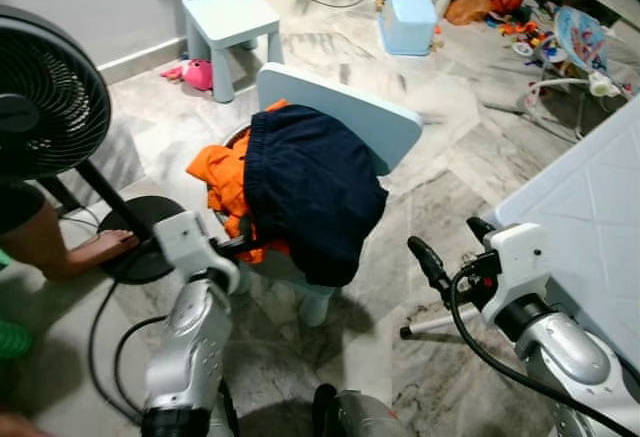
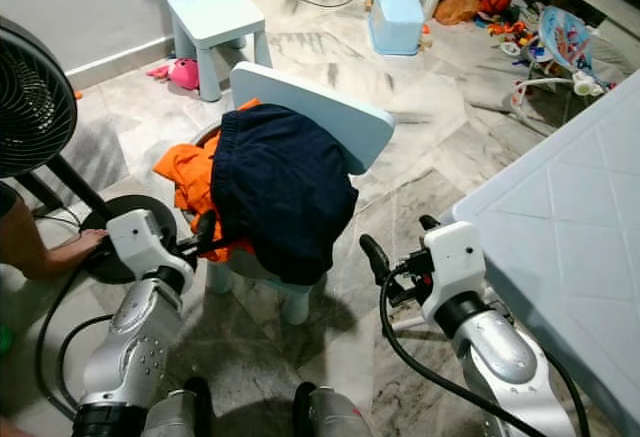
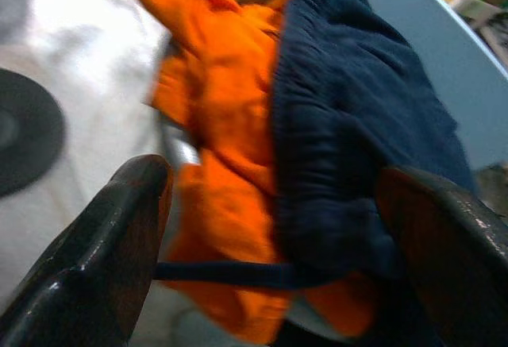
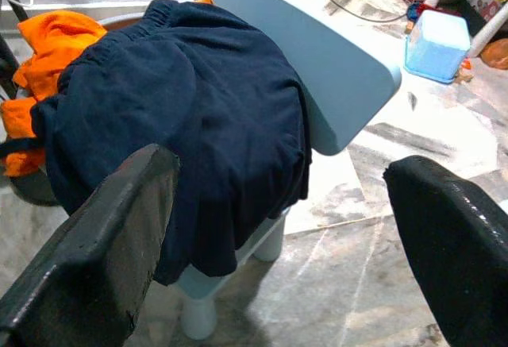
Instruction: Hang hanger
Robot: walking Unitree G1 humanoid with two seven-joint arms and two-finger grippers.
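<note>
The left and right wrist views show a thin dark hanger bar (image 3: 218,272) crossing the orange garment (image 3: 214,125) beside the navy shorts (image 1: 310,192), both draped over the pale blue chair (image 1: 345,117). The left tool (image 1: 232,247) reaches in with fingers spread, just beside the clothes; the right tool (image 1: 450,247) hovers apart, also open.

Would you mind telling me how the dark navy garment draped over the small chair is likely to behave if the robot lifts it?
The navy garment sags in folds over the chair, so it is probably floppy and light. It overlaps the orange garment, which might drag along. The open left gripper is nearest.
</note>
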